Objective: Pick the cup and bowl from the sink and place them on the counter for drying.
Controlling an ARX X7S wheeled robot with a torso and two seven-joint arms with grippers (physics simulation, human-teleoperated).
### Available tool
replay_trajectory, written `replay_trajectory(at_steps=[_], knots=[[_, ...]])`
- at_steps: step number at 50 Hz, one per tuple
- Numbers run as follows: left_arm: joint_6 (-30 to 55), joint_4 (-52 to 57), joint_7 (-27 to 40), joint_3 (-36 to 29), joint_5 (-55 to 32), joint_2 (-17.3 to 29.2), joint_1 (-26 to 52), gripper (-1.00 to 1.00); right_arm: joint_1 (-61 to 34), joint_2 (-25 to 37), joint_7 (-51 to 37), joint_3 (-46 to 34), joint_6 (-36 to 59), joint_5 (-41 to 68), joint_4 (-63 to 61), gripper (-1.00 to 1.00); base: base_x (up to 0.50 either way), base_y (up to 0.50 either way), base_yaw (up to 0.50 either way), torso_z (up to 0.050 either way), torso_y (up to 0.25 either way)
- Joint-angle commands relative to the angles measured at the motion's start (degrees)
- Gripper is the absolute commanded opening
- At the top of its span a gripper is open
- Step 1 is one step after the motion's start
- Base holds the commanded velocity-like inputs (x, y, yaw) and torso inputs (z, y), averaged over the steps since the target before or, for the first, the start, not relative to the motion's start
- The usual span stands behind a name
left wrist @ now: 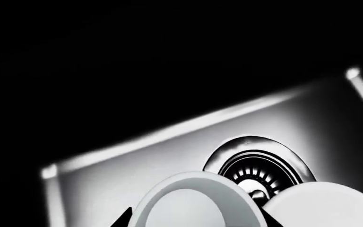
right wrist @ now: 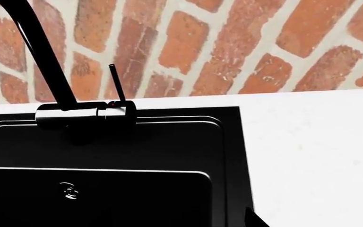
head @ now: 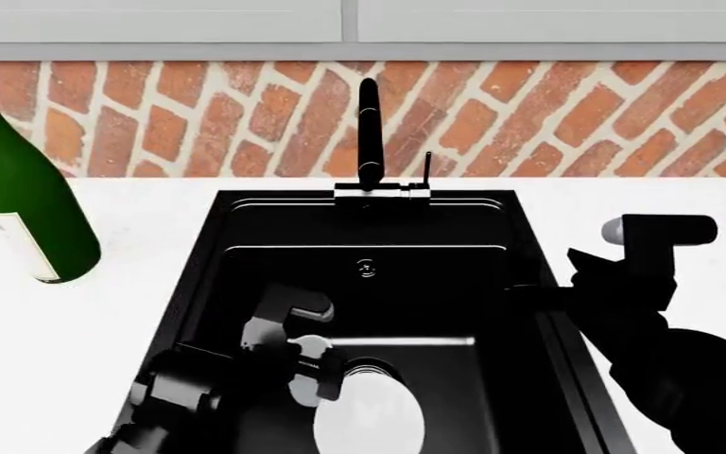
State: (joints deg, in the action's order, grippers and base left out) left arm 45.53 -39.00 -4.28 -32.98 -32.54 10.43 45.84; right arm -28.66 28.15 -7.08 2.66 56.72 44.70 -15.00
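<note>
Countertop is stretching plain white on both sides of the sink, with red brick wall behind and pale cabinets above. A green bottle is standing near the counter's left back corner. The left gripper is reaching down inside the basin toward its left side, jaws parted around the white cup; whether they are pressing it I cannot tell. The bowl is lying just beside the cup, near the round metal drain. The black faucet is rising at the back rim. The right gripper is hovering over the sink's right rim; its opening cannot be judged.
</note>
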Motion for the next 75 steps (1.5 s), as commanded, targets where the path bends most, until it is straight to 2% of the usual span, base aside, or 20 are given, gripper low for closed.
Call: replay_trajectory(at_steps=[1,17,25,29,30,32,33,39,41,42,44,46,47,51,60,62,68,71,75], knots=[[7.20,13.78,4.17,3.99,-1.65,5.79,-2.95,-1.00,0.44,-0.30,0.26,0.37,-0.41,-0.55,0.01,1.00,0.00,0.00,0.00,0.000,0.000],[18.01,33.27,10.11,8.44,-8.50,10.16,-4.05,-1.00,0.07,-0.53,0.97,-0.56,-1.23,-0.73,1.20,1.00,0.00,0.00,0.00,0.000,0.000],[25.35,40.37,12.93,12.37,-13.57,11.07,-0.94,-1.00,-0.11,-0.47,0.80,-0.62,-0.73,-0.32,1.37,1.00,0.00,0.00,0.00,0.000,0.000],[28.37,42.25,13.37,12.02,-14.47,12.10,1.37,-1.00,-1.06,-0.10,0.42,-0.69,0.67,0.40,0.76,1.00,0.00,0.00,0.00,0.000,0.000],[30.23,43.96,13.72,13.14,-15.75,13.13,1.94,-1.00,-1.12,-0.01,0.28,-0.43,0.88,0.63,0.61,1.00,0.00,0.00,0.00,0.000,0.000],[32.32,43.71,14.83,14.45,-16.92,11.92,4.18,-1.00,-0.93,0.07,0.35,-0.56,0.84,0.58,0.66,1.00,0.00,0.00,0.00,0.000,0.000],[35.14,43.97,15.64,17.73,-19.53,11.76,5.27,-1.00,-1.03,0.06,0.56,-0.58,0.84,0.70,0.89,1.00,0.00,0.00,0.00,0.000,0.000],[41.68,45.59,18.43,21.17,-22.72,13.75,9.78,-1.00,-2.94,0.49,0.58,-0.66,1.48,1.04,1.19,1.00,0.00,0.00,0.00,0.000,0.000],[44.28,43.81,24.50,25.63,-26.64,12.06,9.70,-1.00,-3.52,0.36,0.71,-0.53,1.14,1.05,1.52,1.00,0.00,0.00,0.00,0.000,0.000],[44.11,44.22,25.61,25.27,-27.95,12.33,9.71,-1.00,-3.46,0.33,0.78,-0.60,1.00,1.01,1.55,1.00,0.00,0.00,0.00,0.000,0.000],[44.29,44.08,32.44,25.61,-37.07,15.42,10.72,-1.00,-3.36,0.30,1.31,-1.37,0.65,0.60,2.14,1.00,0.00,0.00,0.00,0.000,0.000],[44.10,44.30,37.18,25.78,-40.17,16.79,11.69,-1.00,-3.20,0.20,1.03,-1.13,-0.03,0.25,2.01,1.00,0.00,0.00,0.00,0.000,0.000],[43.46,45.31,36.44,24.82,-40.27,17.76,11.75,-1.00,-3.21,0.23,1.04,-1.13,-0.02,0.28,2.04,1.00,0.00,0.00,0.00,0.000,0.010],[43.93,43.04,45.74,25.73,-52.28,22.10,12.82,-1.00,-2.99,0.21,1.32,-1.12,-0.65,0.09,2.50,1.00,0.00,0.00,0.00,0.000,0.000],[42.58,40.58,55.55,26.29,-62.70,30.56,12.66,-1.00,-3.82,0.40,0.87,-2.33,1.28,0.75,1.61,1.00,0.00,0.00,0.00,0.000,0.000],[42.07,39.80,59.87,26.31,-67.24,32.48,13.17,-1.00,-4.06,0.37,1.17,-2.86,1.40,0.73,1.82,1.00,0.00,0.00,0.00,0.000,0.000],[41.17,39.62,64.75,25.74,-73.94,38.01,12.26,-1.00,-3.83,0.21,1.39,-3.30,1.43,0.94,1.86,1.00,0.00,0.00,0.00,0.000,0.000],[40.16,39.22,65.58,26.41,-74.98,40.42,11.53,-1.00,-3.81,0.43,1.22,-3.16,2.02,1.47,1.14,1.00,0.00,0.00,0.00,0.000,0.000],[38.57,40.63,64.55,29.62,-74.57,43.94,6.88,-1.00,-3.18,0.21,1.69,-3.12,1.26,1.65,0.83,1.00,0.00,0.00,0.00,0.000,0.000]])
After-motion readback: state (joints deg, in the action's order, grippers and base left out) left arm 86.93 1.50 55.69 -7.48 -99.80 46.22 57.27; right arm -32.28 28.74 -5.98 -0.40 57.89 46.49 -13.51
